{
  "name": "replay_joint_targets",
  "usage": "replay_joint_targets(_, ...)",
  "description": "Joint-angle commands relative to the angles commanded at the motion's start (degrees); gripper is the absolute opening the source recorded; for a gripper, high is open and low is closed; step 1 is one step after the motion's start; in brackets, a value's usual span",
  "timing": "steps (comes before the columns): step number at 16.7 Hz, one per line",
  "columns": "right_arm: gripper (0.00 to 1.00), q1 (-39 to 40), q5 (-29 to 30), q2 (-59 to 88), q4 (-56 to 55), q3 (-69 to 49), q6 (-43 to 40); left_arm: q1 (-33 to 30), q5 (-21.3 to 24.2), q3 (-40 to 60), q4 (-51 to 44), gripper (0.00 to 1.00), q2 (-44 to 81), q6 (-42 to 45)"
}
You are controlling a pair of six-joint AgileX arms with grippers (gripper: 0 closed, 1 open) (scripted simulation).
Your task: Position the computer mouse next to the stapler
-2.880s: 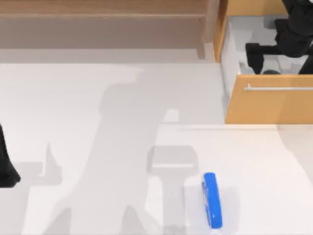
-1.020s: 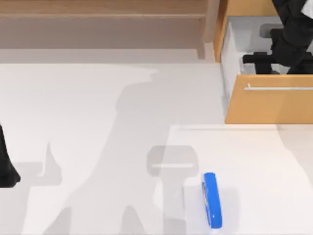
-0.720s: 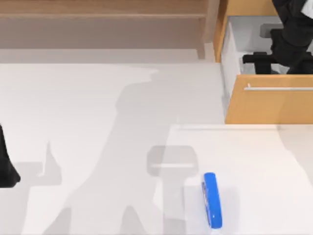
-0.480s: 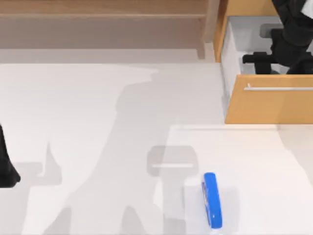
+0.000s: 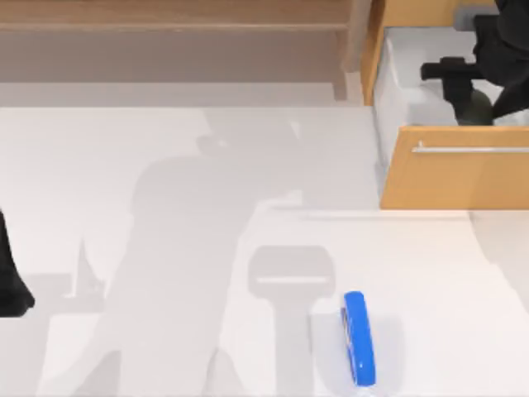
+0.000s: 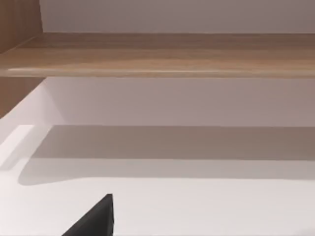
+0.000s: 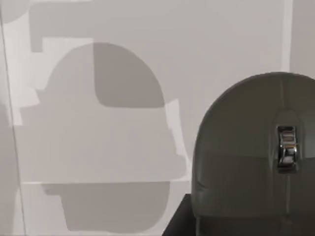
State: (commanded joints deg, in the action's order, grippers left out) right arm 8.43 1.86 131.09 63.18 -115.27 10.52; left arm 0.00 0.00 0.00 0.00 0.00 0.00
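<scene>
Slippage is the risk: the right gripper (image 5: pixel 463 87) hangs over the open drawer (image 5: pixel 463 178), jaws apparently grasping the computer mouse (image 7: pixel 256 157), whose smooth body could drop before reaching the stapler (image 5: pixel 359 337) on the table (image 5: pixel 165 248).

Looks like an office desk setup, rendered rather than real: plain white worktop (image 5: pixel 165 182), a wooden shelf (image 5: pixel 173 16) along the far edge, an open wooden drawer (image 5: pixel 455 178) far right, and a blue stapler (image 5: pixel 359 337) lying near the front.
</scene>
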Motion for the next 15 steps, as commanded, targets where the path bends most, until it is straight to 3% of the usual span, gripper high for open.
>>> replay_joint_targets(7, 0.0, 4.2, 0.3, -17.8, -6.5, 10.0, 3.9, 0.0, 0.0, 0.0, 0.0, 1.0, 0.0, 0.0)
replay_joint_targets(15, 0.0, 14.4, -0.3, -35.0, -12.8, 32.4, 11.7, 0.0, 0.0, 0.0, 0.0, 1.0, 0.0, 0.0)
